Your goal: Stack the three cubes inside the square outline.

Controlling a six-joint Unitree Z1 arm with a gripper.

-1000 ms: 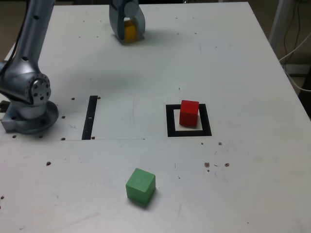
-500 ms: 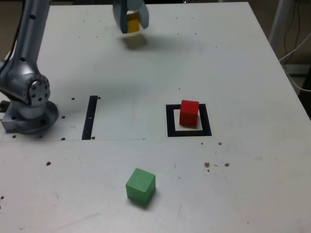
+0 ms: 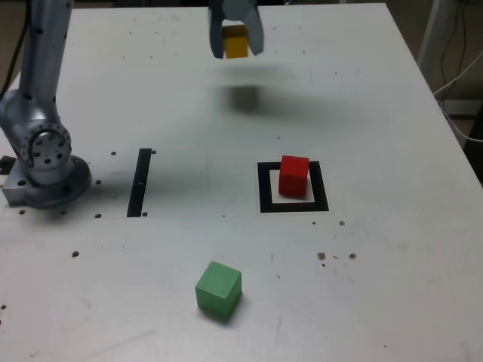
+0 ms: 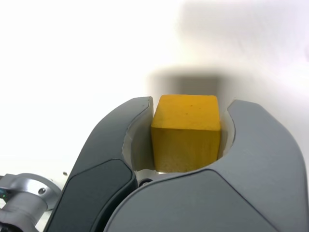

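Wrist view: jaws closed on the yellow cube [image 4: 186, 133], held above the pale table [image 3: 362, 256].

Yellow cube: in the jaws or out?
In: the yellow cube sits clamped between both jaws, and the exterior view shows it lifted, its shadow apart on the table.

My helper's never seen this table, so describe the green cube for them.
Find the square outline on the table. The green cube sits nearer the camera, toward the exterior view's left. It's outside the outline, unlike the red cube.
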